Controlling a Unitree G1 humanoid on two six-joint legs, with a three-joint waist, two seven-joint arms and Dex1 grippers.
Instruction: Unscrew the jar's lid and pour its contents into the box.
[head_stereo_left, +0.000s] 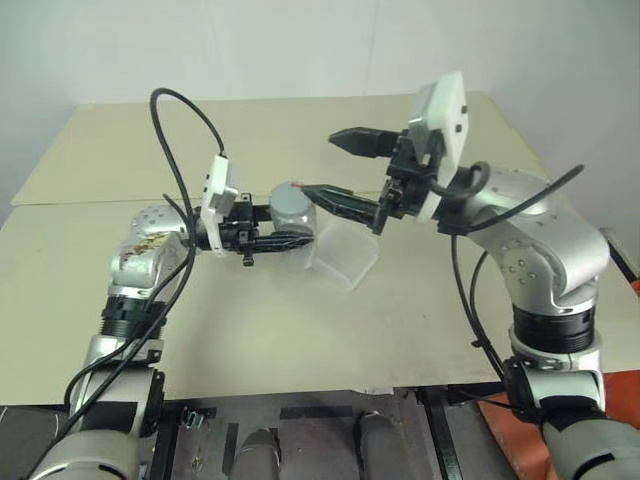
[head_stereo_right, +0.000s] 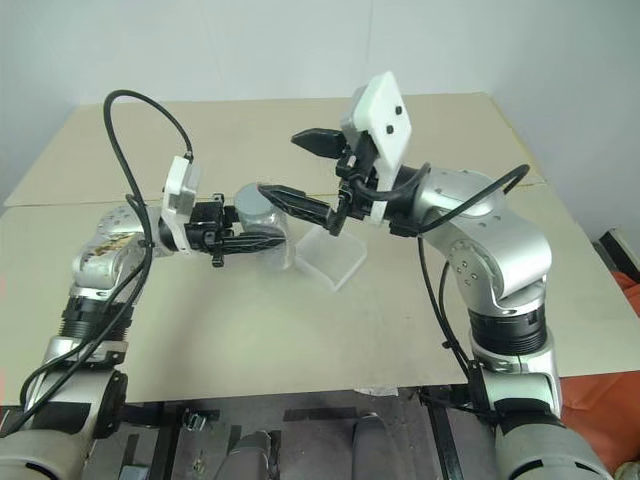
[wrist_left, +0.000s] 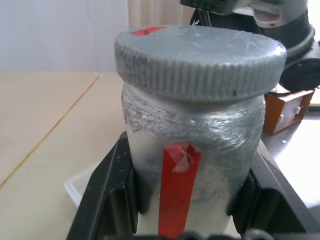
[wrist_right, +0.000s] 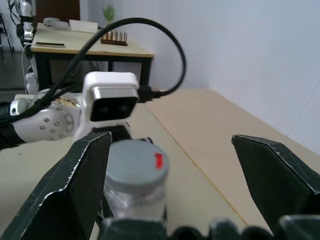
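None of the task's steps looks finished. The jar (head_stereo_left: 293, 212) is held upright above the table, near the middle of the head view, with the lid (wrist_left: 199, 59) seated on it; the left wrist view shows the ribbed grey cap closing the neck with no gap, a red mark on its top and a strip of red tape down the jar's side. Whether the thread is loosened at all cannot be told.

The left gripper (head_stereo_left: 285, 241) reaches in from nine o'clock and is clamped on the jar's body, one black finger on each side below the cap, so the jar is steadied for turning.

The right gripper (head_stereo_left: 345, 170) comes in from three o'clock with its two fingers spread wide. The lower one points at the lid's edge and may just touch it; the upper one (head_stereo_left: 362, 141) stands well above and apart, at about one o'clock from the jar. It grips nothing. In the right wrist view the jar sits off towards one finger, not centred between them, so I judge it not yet lined up.

The box (head_stereo_left: 343, 252) rests on the table (head_stereo_left: 480, 130) at about four o'clock from the jar, just beside and below it. It looks empty. The contents cannot be seen through the jar's wall.

Left to do, as I read it: close on the lid, unscrew it, lift it off, then tip the jar over the box.
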